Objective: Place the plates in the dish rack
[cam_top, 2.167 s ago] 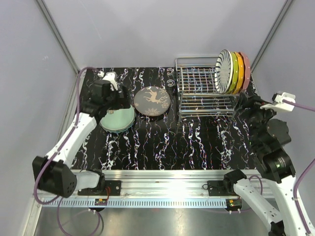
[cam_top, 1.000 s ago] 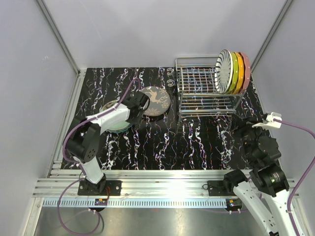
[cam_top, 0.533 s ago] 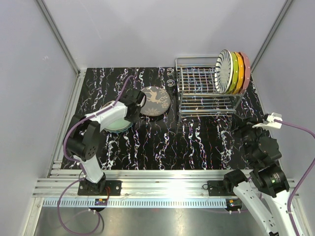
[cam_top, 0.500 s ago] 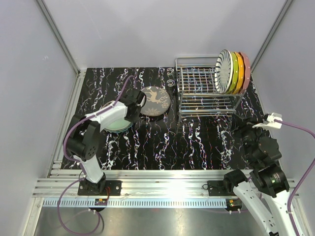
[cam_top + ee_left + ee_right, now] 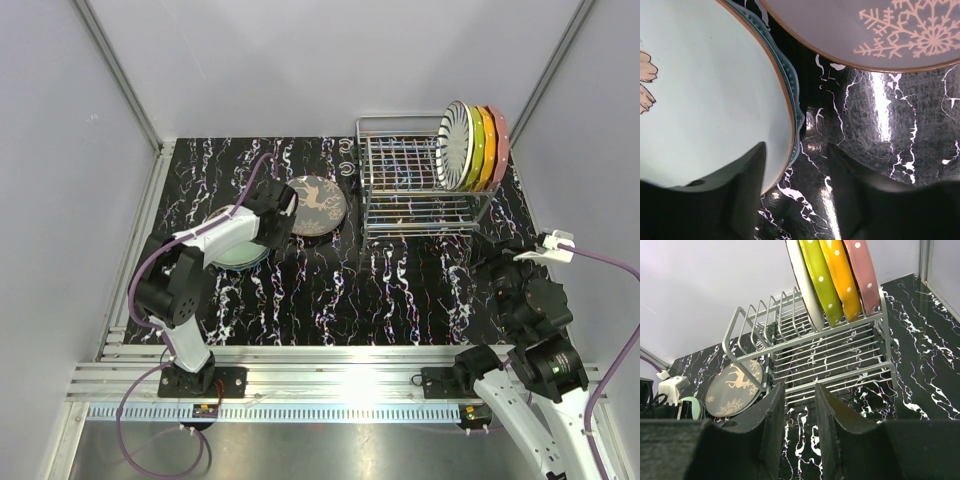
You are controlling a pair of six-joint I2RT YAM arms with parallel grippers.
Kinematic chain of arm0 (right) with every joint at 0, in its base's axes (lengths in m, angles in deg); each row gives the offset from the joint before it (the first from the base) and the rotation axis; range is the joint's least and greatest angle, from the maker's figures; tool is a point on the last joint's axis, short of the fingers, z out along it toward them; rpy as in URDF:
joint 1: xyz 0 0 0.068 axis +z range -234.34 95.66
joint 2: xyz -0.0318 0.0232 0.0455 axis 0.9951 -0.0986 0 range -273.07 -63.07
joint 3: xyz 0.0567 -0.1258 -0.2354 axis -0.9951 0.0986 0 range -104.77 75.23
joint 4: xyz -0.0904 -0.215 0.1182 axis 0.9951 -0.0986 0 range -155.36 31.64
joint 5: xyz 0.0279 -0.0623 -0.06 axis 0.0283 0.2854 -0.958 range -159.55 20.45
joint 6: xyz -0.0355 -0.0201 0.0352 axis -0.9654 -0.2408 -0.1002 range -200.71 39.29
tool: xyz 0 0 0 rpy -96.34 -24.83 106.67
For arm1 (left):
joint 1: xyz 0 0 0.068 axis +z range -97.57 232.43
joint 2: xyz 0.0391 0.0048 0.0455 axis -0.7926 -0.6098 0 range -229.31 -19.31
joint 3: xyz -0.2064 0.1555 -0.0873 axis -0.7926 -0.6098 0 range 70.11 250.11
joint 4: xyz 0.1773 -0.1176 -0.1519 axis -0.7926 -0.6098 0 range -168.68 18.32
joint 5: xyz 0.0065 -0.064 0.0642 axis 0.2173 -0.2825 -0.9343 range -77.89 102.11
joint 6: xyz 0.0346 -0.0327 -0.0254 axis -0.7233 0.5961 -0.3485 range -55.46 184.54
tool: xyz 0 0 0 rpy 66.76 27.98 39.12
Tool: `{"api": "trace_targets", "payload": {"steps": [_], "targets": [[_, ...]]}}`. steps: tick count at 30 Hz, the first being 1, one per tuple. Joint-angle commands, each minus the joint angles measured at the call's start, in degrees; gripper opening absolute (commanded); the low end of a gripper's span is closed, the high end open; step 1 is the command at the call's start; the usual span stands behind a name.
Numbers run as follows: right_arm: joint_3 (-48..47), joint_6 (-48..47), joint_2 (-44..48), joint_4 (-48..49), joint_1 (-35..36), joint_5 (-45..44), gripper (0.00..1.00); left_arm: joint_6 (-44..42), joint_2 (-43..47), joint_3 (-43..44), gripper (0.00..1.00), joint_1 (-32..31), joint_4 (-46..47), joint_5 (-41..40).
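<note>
Resting on the black white-veined table (image 5: 400, 290), the rectangular chrome wire dish rack (image 5: 400, 190) holds four upright round plates at its right end: black-striped white (image 5: 802, 280), yellow-green (image 5: 817, 275), orange (image 5: 840, 270) and pink (image 5: 862, 267). Left of it lie a dark grey-brown deer-motif plate (image 5: 318, 203) and a pale teal plate (image 5: 705, 100). My left gripper (image 5: 795, 152) straddles the teal rim, fingers apart and empty; my right gripper (image 5: 799, 390) is slightly parted and holds nothing.

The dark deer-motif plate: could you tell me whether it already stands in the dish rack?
No, the dark plate lies flat on the table, left of the dish rack.
</note>
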Motion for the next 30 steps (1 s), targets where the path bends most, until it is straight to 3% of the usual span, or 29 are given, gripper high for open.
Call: {"api": "trace_targets", "payload": {"steps": [1, 11, 18, 30], "targets": [[-0.40, 0.37, 0.22, 1.53, -0.14, 0.35, 0.38, -0.14, 2.24, 1.28, 0.57, -0.24, 2.20, -0.63], [-0.31, 0.37, -0.21, 1.79, -0.23, 0.97, 0.38, 0.03, 2.78, 0.22, 0.75, -0.24, 3.87, -7.04], [-0.31, 0.55, -0.04, 1.53, -0.23, 0.88, 0.38, -0.05, -0.21, 1.01, 0.75, -0.16, 2.47, -2.83], [-0.40, 0.55, 0.22, 1.44, -0.23, 0.53, 0.38, -0.58, -2.94, 1.54, 0.61, -1.12, 1.15, 2.09]]}}
